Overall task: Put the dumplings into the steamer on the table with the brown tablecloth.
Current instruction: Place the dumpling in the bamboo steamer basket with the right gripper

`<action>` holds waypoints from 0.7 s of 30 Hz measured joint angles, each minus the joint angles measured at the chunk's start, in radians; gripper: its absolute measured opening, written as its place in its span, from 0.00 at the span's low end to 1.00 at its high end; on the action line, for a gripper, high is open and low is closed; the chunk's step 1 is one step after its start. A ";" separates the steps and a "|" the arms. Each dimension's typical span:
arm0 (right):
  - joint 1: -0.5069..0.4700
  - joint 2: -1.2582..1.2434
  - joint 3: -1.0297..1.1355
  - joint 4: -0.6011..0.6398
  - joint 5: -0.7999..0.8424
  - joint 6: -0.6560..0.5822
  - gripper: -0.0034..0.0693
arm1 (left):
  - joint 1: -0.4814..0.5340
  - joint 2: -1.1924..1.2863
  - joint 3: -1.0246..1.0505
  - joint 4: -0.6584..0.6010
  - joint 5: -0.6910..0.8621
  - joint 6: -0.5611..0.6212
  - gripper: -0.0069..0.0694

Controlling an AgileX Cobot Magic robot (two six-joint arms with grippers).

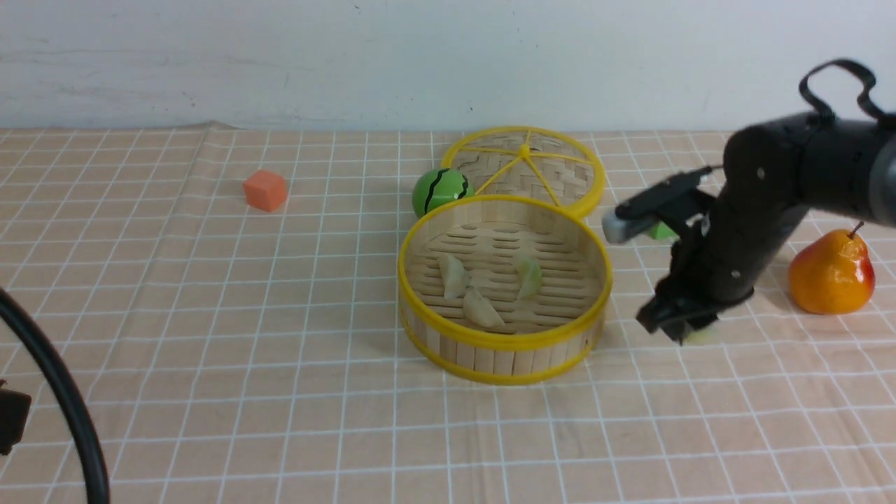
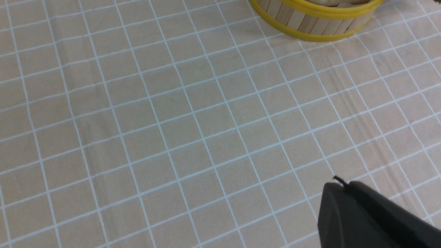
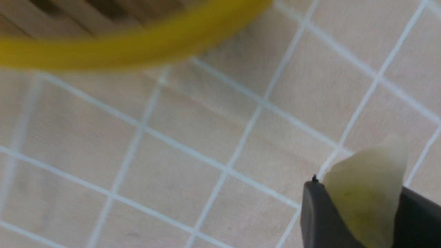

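The round bamboo steamer (image 1: 504,353) with yellow rims stands mid-table on the brown tablecloth (image 1: 210,315). Three dumplings lie on its slatted floor: a cream one (image 1: 453,276), a cream one (image 1: 481,309) and a pale green one (image 1: 528,275). My right gripper (image 1: 682,329) is low over the cloth just right of the steamer, shut on a pale green dumpling (image 3: 370,193) that sticks out between its jaws. The steamer's yellow rim (image 3: 131,51) shows close in the right wrist view. My left gripper (image 2: 341,186) is shut and empty over bare cloth, with the steamer's wall (image 2: 310,24) far ahead.
The flat woven lid (image 1: 525,168) lies behind the steamer, a green striped ball (image 1: 439,190) at its left. An orange cube (image 1: 265,190) sits far left. A pear (image 1: 831,273) stands right of my right arm. A small green object (image 1: 661,231) peeks out behind that arm.
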 joint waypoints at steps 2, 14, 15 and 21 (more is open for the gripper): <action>0.038 -0.002 -0.129 0.075 0.030 0.001 0.34 | 0.000 0.000 0.000 0.000 0.000 0.000 0.07; 0.188 0.288 -0.518 0.160 -0.096 0.091 0.34 | 0.000 0.000 0.000 -0.010 0.001 0.000 0.08; 0.197 0.316 -0.540 0.156 -0.115 0.091 0.34 | 0.000 0.000 0.000 -0.011 0.001 0.000 0.08; 0.210 0.416 -0.610 0.122 -0.164 0.128 0.34 | 0.000 0.000 0.000 -0.018 0.008 0.000 0.09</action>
